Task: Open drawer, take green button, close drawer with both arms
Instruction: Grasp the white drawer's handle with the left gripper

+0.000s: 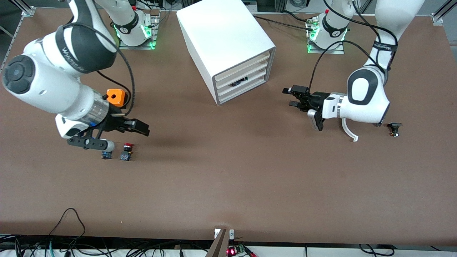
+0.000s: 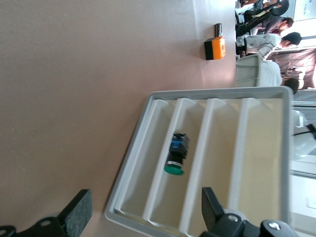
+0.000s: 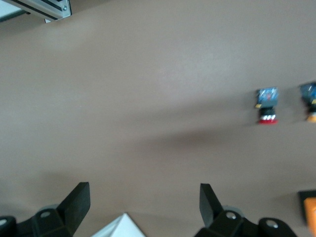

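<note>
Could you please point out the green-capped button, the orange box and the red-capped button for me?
green-capped button (image 2: 177, 154): left wrist view, blue base.
orange box (image 1: 116, 96): front view, top face.
red-capped button (image 1: 127, 146): front view, red cap.

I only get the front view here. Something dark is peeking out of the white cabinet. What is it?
Observer: The left wrist view shows a button with a green cap, lying on its side in the drawer second up from the table.
Operator: Is the left arm's hand aimed at it?
Observer: Yes. The left gripper is open, with the cabinet front framed between its fingers.
Operator: And the half-hidden piece under the right arm's hand?
Observer: The right wrist view shows a yellow-capped button beside the red-capped button. The right gripper hangs open over the table.
</note>
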Robot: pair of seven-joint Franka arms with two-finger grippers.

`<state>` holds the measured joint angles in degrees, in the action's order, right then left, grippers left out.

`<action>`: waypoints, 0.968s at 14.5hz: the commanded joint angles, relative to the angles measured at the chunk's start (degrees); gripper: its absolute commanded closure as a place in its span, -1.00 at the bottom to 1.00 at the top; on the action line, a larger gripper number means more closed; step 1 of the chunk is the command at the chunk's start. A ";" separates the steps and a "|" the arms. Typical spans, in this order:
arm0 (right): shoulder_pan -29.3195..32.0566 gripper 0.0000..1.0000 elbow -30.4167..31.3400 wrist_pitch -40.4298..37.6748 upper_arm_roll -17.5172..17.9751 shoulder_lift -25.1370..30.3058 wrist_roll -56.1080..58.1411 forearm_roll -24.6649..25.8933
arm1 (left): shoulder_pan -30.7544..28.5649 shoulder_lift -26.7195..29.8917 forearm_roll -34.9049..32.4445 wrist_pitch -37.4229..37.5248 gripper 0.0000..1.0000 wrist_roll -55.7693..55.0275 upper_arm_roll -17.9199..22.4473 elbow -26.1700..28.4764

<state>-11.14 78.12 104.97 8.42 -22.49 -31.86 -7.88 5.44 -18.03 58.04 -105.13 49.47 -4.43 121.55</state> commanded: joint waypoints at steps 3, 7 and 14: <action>-4.23 -0.97 -2.19 -0.38 -0.07 -0.89 -17.32 -2.65 | 0.18 0.28 12.23 -3.85 -0.90 10.88 -2.95 7.28; -6.60 -0.98 -1.66 1.73 -0.07 -0.89 -24.47 -6.80 | 0.27 -4.28 17.45 -3.94 -0.83 19.08 -4.26 9.14; -7.05 -0.98 -1.22 1.82 -0.25 -1.06 -23.16 -6.62 | 0.27 -10.00 25.79 -3.77 -0.31 28.66 -8.49 12.48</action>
<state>-18.59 77.73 106.83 8.18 -22.98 -55.37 -13.55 5.70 -26.84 80.77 -108.44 74.31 -12.23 133.05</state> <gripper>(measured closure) 0.009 0.322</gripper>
